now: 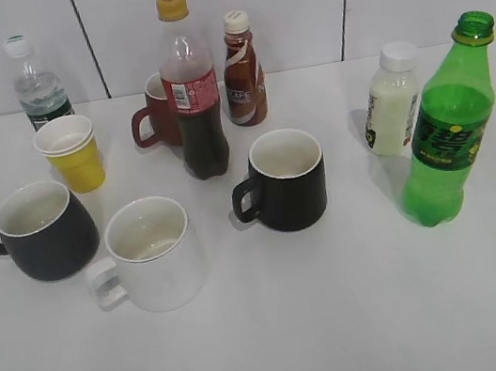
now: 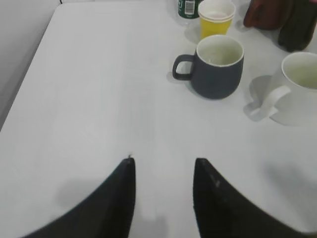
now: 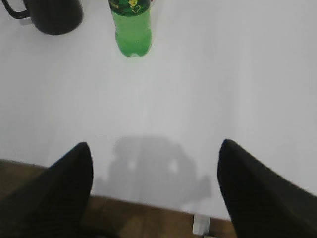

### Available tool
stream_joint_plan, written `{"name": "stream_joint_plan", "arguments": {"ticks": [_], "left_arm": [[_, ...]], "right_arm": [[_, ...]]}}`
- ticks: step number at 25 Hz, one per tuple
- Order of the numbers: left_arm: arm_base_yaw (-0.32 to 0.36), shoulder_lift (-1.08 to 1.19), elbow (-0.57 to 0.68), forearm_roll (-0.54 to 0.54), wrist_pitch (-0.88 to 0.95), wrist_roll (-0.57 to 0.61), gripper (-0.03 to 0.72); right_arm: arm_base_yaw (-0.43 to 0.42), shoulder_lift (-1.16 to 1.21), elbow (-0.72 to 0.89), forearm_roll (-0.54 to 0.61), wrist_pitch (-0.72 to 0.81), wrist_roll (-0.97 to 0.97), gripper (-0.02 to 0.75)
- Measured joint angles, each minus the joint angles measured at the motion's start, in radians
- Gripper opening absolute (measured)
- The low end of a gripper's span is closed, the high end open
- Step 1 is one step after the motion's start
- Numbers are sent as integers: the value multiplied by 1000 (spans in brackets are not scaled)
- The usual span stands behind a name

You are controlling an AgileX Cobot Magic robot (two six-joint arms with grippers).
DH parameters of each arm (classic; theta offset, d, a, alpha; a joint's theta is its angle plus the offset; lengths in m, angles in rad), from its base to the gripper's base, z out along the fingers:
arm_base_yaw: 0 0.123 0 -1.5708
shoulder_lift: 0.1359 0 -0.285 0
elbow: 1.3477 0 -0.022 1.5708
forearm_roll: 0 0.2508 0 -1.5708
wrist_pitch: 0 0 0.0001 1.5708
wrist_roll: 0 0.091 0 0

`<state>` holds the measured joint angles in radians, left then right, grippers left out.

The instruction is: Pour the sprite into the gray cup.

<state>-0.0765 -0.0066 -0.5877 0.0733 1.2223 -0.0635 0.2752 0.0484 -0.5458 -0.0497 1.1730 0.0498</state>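
The sprite (image 1: 443,129), a tall green bottle with no cap, stands upright at the right of the table; its lower part shows at the top of the right wrist view (image 3: 131,29). The gray cup (image 1: 44,229), a rounded dark gray mug with a pale inside, stands at the left, handle to the left; it also shows in the left wrist view (image 2: 217,67). My left gripper (image 2: 163,163) is open and empty over bare table, well short of the gray cup. My right gripper (image 3: 154,148) is open wide and empty near the table's front edge, well short of the sprite. Neither gripper shows in the exterior view.
A white mug (image 1: 150,254) stands beside the gray cup, a black mug (image 1: 285,179) at the middle. Behind stand a cola bottle (image 1: 192,90), a brown mug (image 1: 156,115), a coffee bottle (image 1: 242,70), a yellow paper cup (image 1: 71,153), a water bottle (image 1: 37,85) and a milk bottle (image 1: 394,99).
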Motion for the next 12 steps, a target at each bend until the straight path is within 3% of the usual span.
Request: {"name": "stream_joint_plan", "arguments": {"ticks": [4,12], "left_arm": [[0,0,36,-6,-125,0,309],[0,0,51,-10,-163,0,309]], "right_arm": [[0,-1,35,-1,-109,11,575],[0,-1,40,-1,-132,15,513]]}}
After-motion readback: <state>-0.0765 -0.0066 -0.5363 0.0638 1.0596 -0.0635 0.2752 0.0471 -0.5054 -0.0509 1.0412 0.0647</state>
